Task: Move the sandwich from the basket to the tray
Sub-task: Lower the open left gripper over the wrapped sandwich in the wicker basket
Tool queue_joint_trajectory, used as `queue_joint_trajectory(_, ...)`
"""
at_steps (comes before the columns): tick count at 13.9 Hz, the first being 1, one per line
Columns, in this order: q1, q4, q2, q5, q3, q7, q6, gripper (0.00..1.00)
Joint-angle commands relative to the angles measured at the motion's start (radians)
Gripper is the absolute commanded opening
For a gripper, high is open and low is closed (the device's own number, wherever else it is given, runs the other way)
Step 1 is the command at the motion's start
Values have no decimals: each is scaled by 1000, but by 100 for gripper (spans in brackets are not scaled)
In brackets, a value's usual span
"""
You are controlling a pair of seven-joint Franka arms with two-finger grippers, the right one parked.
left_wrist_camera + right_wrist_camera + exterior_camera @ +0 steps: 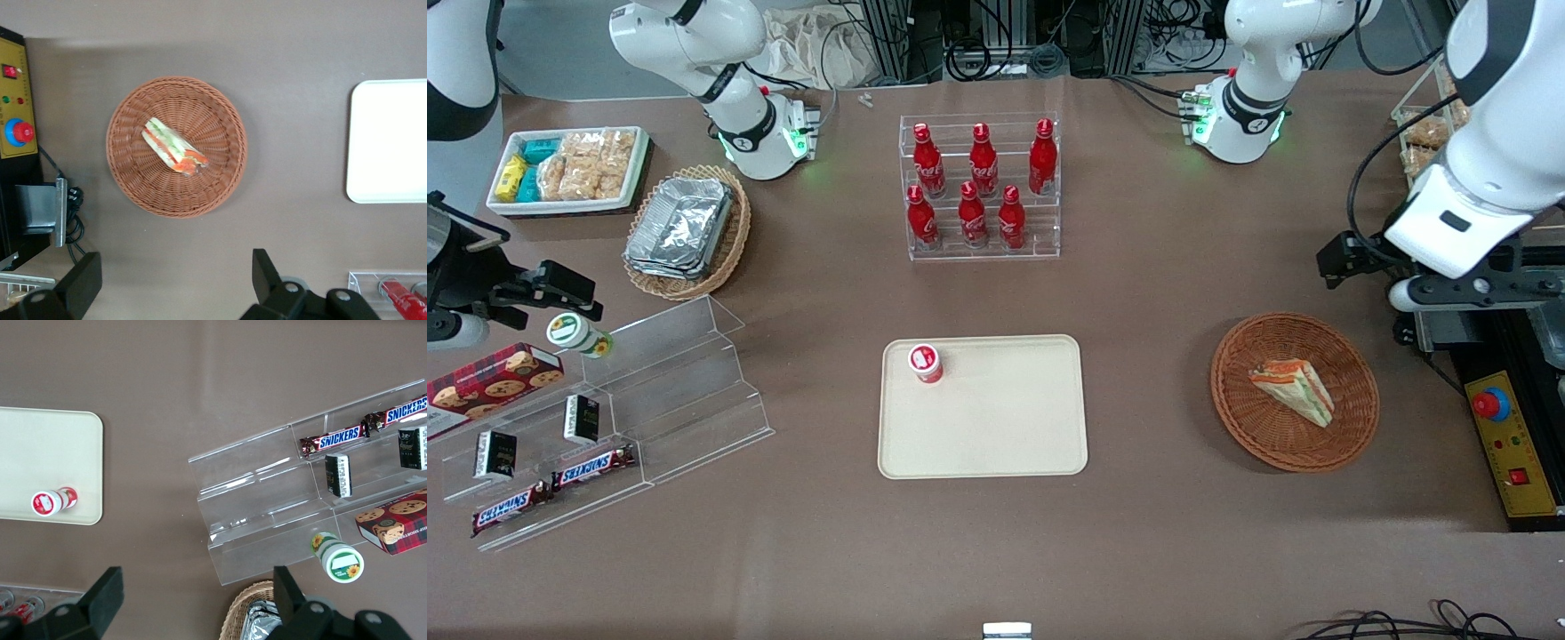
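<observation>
The sandwich (1292,390) lies in the basket (1352,427), resting on the basket floor with its filling edge up. In the front view the sandwich sits just off the basket centre, toward 12 o'clock. The basket stands on the table (1156,293) toward the working arm's end.

The tray (1005,436) lies at the table's middle, well apart from the basket, at the basket's 9 o'clock in the front view. A small red-and-white cup (926,363) stands on the tray at its 10 o'clock corner. The rest of the tray surface is bare.

The gripper (175,283) hangs above the table, apart from the basket and touching nothing. Its fingers (81,283) are spread wide and hold nothing.

A rack of red bottles (981,187) stands farther from the front camera than the tray.
</observation>
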Motion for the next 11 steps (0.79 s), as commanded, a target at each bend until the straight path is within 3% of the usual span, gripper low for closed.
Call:
queue_joint_trajectory(1, 2, 26, 20, -12, -1, 34, -27, 100)
queue_joint_trajectory(4, 13, 23, 34, 0, 4, 14, -25, 100)
queue_joint_trajectory(6, 16, -4, 49, -9, 31, -108, 5, 100)
queue_joint_trajectory(11, 32, -315, 11, -3, 74, -432, 361, 100)
